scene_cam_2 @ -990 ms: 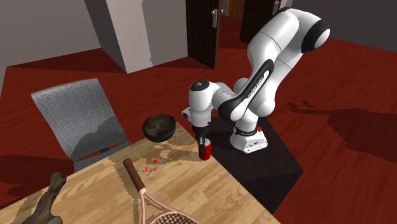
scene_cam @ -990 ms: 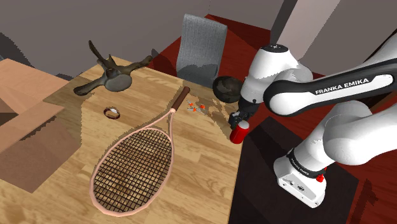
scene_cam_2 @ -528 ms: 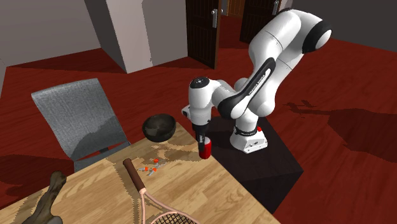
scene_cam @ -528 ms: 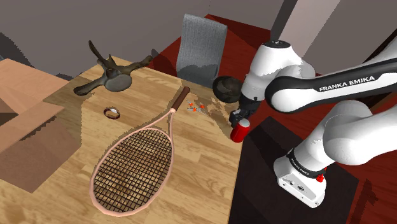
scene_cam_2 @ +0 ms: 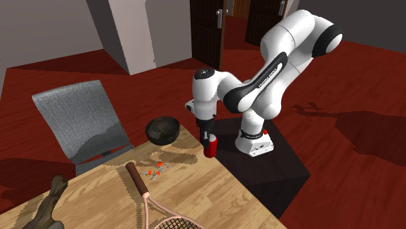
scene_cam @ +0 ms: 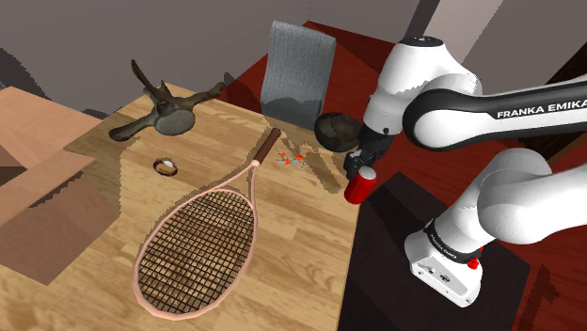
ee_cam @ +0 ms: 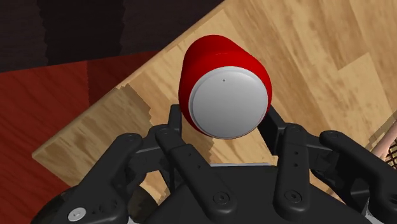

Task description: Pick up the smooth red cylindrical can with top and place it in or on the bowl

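Can (ee_cam: 224, 89) grey-lidded in wrist view

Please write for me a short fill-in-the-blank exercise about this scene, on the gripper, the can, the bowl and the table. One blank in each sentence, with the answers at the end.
1. The gripper has its fingers shut on the ___ can.
2. The dark bowl stands on the wooden table, close to a grey ___.
3. On the table lies a tennis ___, its handle pointing past the bowl.

Answers: red; chair; racket
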You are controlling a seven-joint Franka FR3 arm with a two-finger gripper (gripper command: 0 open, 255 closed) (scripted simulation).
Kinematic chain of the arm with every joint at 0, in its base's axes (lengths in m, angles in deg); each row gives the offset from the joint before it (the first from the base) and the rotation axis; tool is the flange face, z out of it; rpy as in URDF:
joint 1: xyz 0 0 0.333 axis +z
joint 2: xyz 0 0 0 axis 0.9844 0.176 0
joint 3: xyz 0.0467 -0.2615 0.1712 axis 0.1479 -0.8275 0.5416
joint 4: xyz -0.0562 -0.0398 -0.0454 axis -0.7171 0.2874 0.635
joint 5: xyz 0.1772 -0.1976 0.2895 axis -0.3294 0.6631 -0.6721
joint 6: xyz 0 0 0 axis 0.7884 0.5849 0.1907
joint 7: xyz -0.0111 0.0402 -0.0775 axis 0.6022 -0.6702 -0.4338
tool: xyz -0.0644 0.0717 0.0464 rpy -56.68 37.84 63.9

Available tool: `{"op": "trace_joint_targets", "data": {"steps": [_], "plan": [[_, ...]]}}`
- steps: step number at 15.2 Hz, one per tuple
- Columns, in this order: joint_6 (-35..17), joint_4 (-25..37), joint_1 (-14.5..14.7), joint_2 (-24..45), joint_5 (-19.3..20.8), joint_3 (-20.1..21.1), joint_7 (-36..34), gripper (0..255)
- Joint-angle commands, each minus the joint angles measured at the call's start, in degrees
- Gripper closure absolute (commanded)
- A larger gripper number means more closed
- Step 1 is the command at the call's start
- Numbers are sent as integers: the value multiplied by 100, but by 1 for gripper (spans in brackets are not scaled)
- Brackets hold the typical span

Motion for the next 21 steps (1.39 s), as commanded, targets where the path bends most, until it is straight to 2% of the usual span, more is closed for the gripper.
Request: {"op": "trace_joint_targets", "data": {"steps": [1,21], "plan": [[215,102,-5,-111,26,-29,-5,255],[1996,1386,-97,-613,274,-289,-31,255]]}}
